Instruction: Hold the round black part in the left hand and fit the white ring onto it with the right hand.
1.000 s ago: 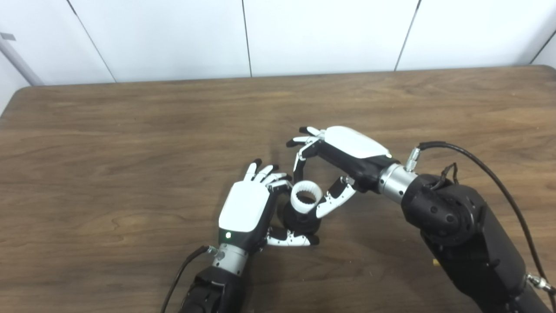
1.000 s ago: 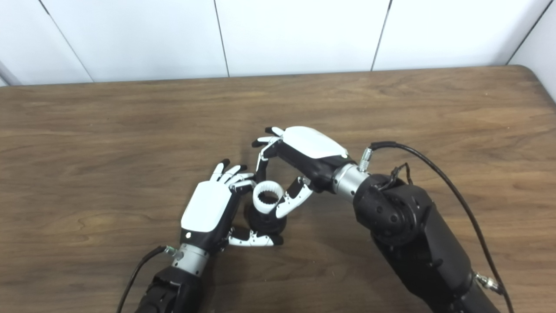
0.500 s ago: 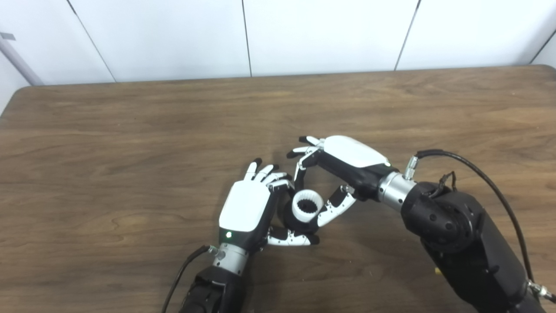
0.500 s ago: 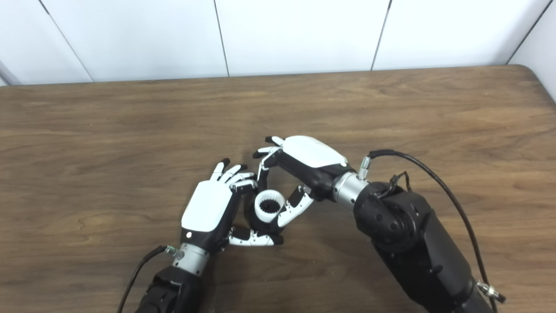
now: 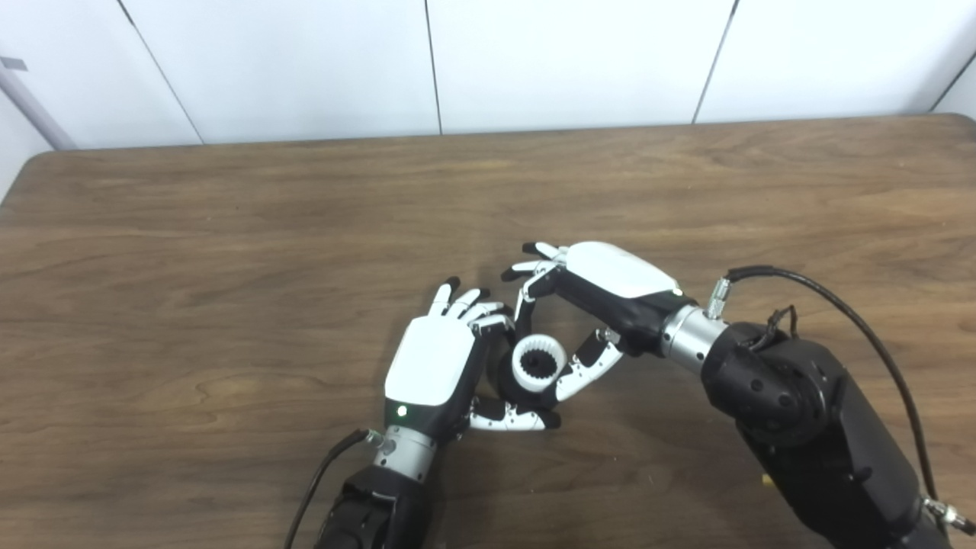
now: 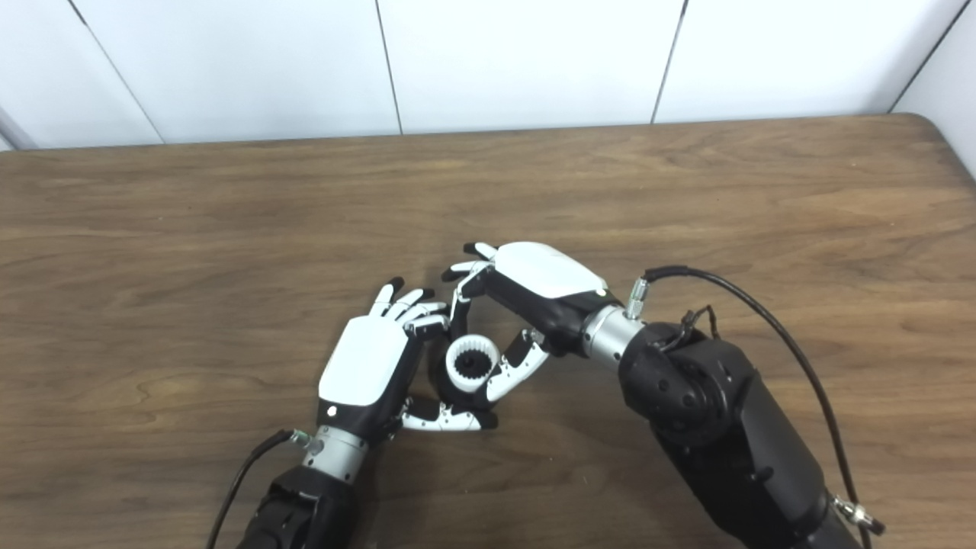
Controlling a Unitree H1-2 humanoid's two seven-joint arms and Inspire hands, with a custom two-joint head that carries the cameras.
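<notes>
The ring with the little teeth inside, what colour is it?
White. The ring sits on the round black part between both hands; the left eye view shows it best.

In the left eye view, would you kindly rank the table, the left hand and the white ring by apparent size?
1. table
2. left hand
3. white ring, resting on the round black part

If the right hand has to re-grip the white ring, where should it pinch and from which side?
Pinch the white ring by its smooth outer wall, coming from the right and far side, as the right hand does now. Its toothed bore faces up, and the left hand holding the black part likely blocks the left and near sides.
</notes>
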